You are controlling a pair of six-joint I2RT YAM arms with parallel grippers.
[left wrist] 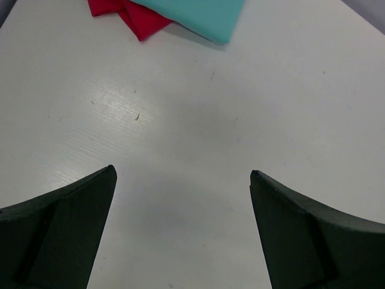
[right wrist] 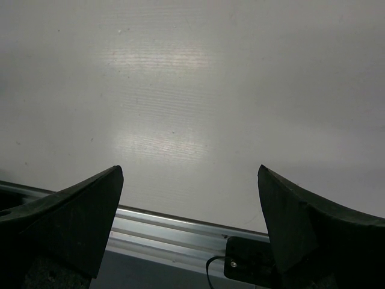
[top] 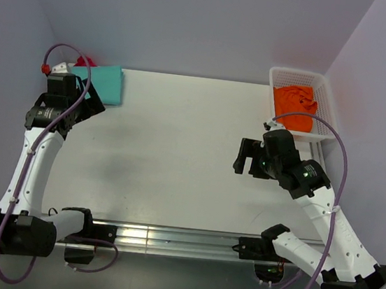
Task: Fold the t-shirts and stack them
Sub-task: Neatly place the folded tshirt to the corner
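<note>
Left gripper [top: 89, 96] is spread open and empty, just beside the folded teal-green shirt [top: 103, 83] with the crimson shirt [top: 85, 61] peeking out behind it. Right gripper [top: 245, 156] is also empty, near the basket [top: 300, 74] holding the orange shirt [top: 295, 101].

Left wrist: fingers [left wrist: 66, 223] wide apart over the table [left wrist: 198, 120], teal overlapping red up top.

Right wrist: wide apart too, just table and rail [right wrist: 162, 232].

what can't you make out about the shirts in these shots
red t-shirt: top view, mostly hidden by the teal t-shirt and the left arm; left wrist view cuts both shirts off at its top edge, so the fold is unclear.
orange t-shirt: top view, bunched in the basket, near part behind the right arm and cable.
right wrist view: no shirt in frame.
</note>
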